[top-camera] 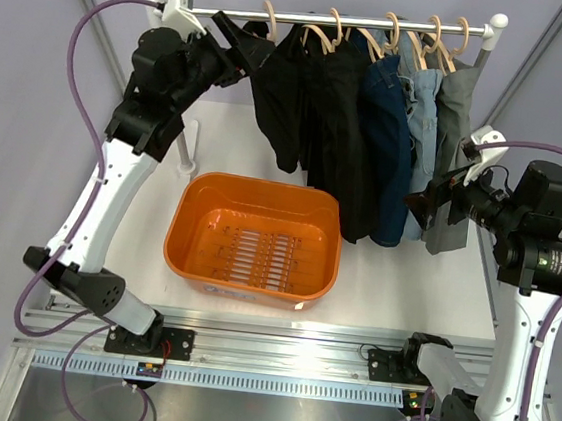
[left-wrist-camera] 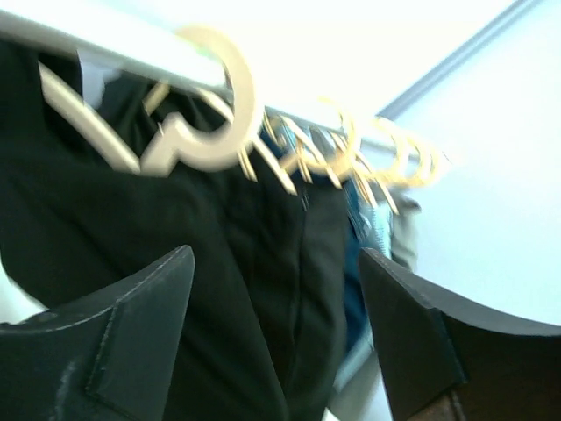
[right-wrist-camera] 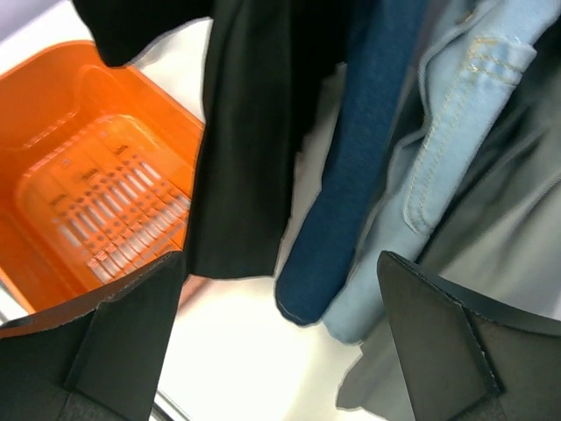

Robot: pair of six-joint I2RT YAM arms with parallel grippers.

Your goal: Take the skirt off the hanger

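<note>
One orange basket (top-camera: pixel 183 232) sits on the white tabletop (top-camera: pixel 399 283) just beyond the two arm bases. Further back on the right, the right pincer (right-wrist-camera: pixel 280 259) is wide open near the lower part of the grey garment (top-camera: pixel 454 138), gripping nothing. Five garments hang from five wooden hangers (top-camera: pixel 269 16) on one rail (top-camera: pixel 301 17): two black, one dark blue, one light blue, one grey. The skirt (top-camera: pixel 278 100), black, hangs at the left end. The left pincer (left-wrist-camera: pixel 276 254) is up at the skirt's top, jaws apart, with the black cloth just beyond them.

My black fingers (left-wrist-camera: pixel 114 351); cream hangers (left-wrist-camera: pixel 188 151); black skirt (left-wrist-camera: pixel 131 219); dark-blue denim (right-wrist-camera: pixel 351 175); pale-blue denim (right-wrist-camera: pixel 447 132), tan-stitched; grey cloth (top-camera: pixel 456 128); orange basket (top-camera: pixel 191 223), floor slotted.
</note>
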